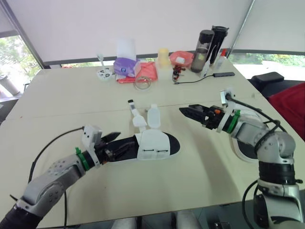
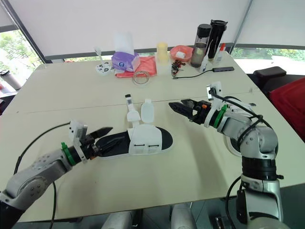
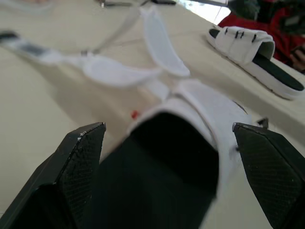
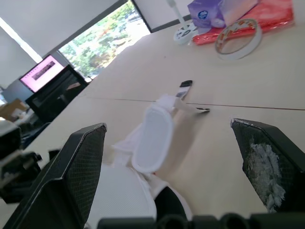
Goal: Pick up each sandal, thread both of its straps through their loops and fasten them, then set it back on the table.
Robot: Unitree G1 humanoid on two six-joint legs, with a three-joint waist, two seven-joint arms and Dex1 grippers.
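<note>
A sandal [image 1: 155, 145] lay at the centre of the table [image 1: 62, 95], with its two straps [image 1: 152, 118] spread behind it. The left gripper [image 1: 113, 143] sat at its heel end, lower left. The right gripper [image 1: 183, 111] hung just right of the straps. A second sandal [image 1: 242, 152] lay at the right edge, and bottles [image 1: 206, 45] stood upper right.

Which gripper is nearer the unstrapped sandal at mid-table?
Left. The left gripper is at the heel of the sandal; the right gripper hovers apart, beyond its toe.

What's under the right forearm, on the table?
A second sandal, white with a dark footbed, lying flat on the table. From the head camera the forearm covers most of it; one rounded end sticks out.
</note>
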